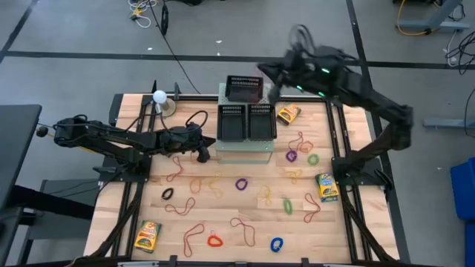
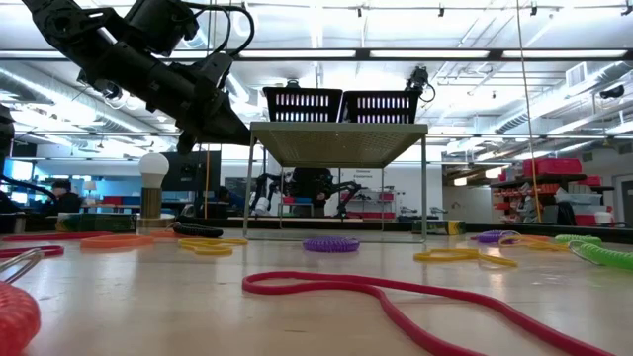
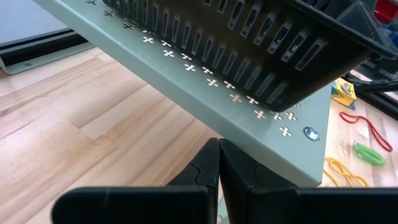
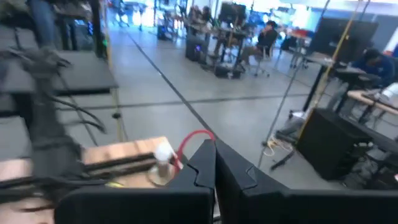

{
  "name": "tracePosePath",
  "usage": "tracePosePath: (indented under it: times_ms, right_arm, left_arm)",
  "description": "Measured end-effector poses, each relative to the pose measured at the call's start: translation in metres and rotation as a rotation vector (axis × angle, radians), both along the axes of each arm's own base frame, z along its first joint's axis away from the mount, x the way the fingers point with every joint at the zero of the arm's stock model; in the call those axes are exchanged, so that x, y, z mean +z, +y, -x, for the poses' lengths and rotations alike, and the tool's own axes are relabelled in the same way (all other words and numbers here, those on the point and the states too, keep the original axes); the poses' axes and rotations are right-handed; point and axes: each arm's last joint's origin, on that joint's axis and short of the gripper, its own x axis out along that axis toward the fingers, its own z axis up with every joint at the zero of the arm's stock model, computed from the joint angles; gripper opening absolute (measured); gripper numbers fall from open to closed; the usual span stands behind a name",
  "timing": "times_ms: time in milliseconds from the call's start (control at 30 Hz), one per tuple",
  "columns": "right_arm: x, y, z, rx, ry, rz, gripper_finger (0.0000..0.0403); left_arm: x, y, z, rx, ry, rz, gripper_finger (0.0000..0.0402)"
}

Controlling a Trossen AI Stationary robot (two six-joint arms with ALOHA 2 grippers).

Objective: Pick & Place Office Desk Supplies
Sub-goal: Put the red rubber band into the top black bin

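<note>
Thin orange-brown rubber bands (image 1: 194,185) lie scattered flat on the wooden table, with thicker loops among them: purple (image 1: 241,184), green (image 1: 288,205), blue (image 1: 277,244), red (image 1: 214,240) and black (image 1: 167,194). Yellow-green crayon boxes lie flat near the far trays (image 1: 289,114), at the right edge (image 1: 326,187) and at the near left (image 1: 148,235). My left gripper (image 1: 202,146) is shut and carries nothing, low beside the left edge of the pale-green box (image 3: 186,93). My right gripper (image 4: 215,149) hangs high over the far tray (image 1: 245,89), shut on a red loop (image 4: 189,138). My right gripper pinches the red loop (image 4: 200,134) between its two shut fingers. One curved stretch of the loop arcs out beside the fingertips. It is lifted clear of the table. The fingers hide the rest of the loop.
Three black mesh trays (image 1: 231,122) (image 1: 261,122) (image 1: 245,89) sit on the raised pale-green perforated box (image 1: 243,152) at the table's middle far side. A lamp with a white bulb (image 1: 159,96) stands at the far left. People and desks show in the room beyond.
</note>
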Motion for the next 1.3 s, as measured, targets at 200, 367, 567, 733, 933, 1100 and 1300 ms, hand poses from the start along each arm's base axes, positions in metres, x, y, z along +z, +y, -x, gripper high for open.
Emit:
tracePosePath:
  times_ms: [200,367,567,733,933,1100,1300]
  right_arm:
    - [-0.043,-0.069,-0.04,-0.051,0.113,0.014,0.0003]
    - [-0.079,-0.11,-0.062,-0.072,0.176,-0.002,0.0003]
    - [-0.105,-0.132,-0.07,-0.101,0.228,-0.07,0.0003]
    - [-0.108,-0.131,-0.072,-0.099,0.236,-0.096,0.0003]
    - [-0.115,-0.131,-0.069,-0.12,0.278,-0.152,0.0004]
    - [-0.128,-0.134,-0.07,-0.132,0.347,-0.194,0.0005]
    - [-0.135,-0.136,-0.071,-0.17,0.393,-0.206,0.0006]
  left_arm:
    - [0.0,0.0,0.0,-0.004,0.007,-0.019,0.0011]
    - [0.003,0.0,-0.001,-0.009,-0.017,-0.036,0.0011]
    - [0.006,0.001,-0.002,0.008,-0.047,-0.046,0.0011]
    - [0.006,0.001,-0.002,0.011,-0.047,-0.052,0.0011]
    - [0.006,0.001,-0.002,0.002,-0.037,-0.07,0.0011]
    - [0.01,0.001,0.003,-0.009,-0.026,-0.082,0.0011]
    - [0.022,-0.001,0.017,-0.018,-0.017,-0.133,0.0007]
